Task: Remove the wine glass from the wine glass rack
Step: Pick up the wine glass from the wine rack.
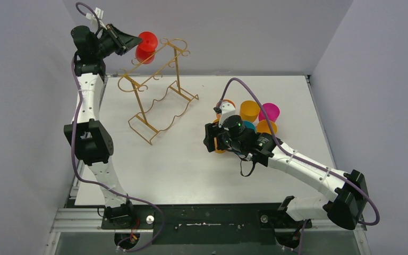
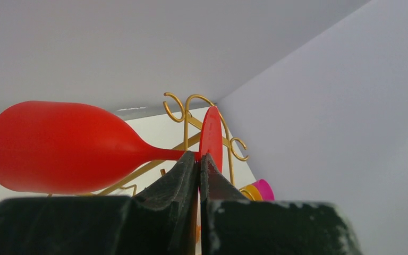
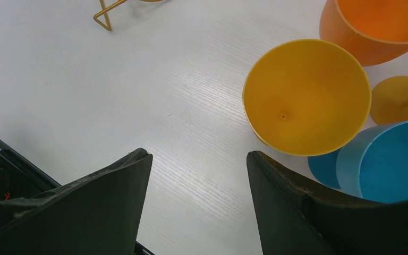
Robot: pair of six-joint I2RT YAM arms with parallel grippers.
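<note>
Top external, far left: where's the wine glass?

— Red one, up high at the left end of the wine glass rack, level with the top scrolls. The left gripper has it. Can't tell from here whether it touches the wire or sits just clear of it.

Left wrist confirms the hold?

— Yes. Both fingers are pinched onto the edge of the round foot. The glass lies sideways, bowl out to the left of that view. The rest of the foot is just past the fingertips, with the gold scrolls behind.

The rack itself?

— Upright on the white table, back left, wavy rails at the bottom.

Right gripper?

— Jaws spread wide, nothing between them, pointing down at bare tabletop. In the right wrist view a yellow cup sits just beside it. There's an orange cup further back and a blue cup at the lower right. The top view adds a pink cup at the back of that bunch.

Is the right arm close to the rack?

— No, well apart. Only one rack foot shows, at the upper edge of its wrist view.
</note>
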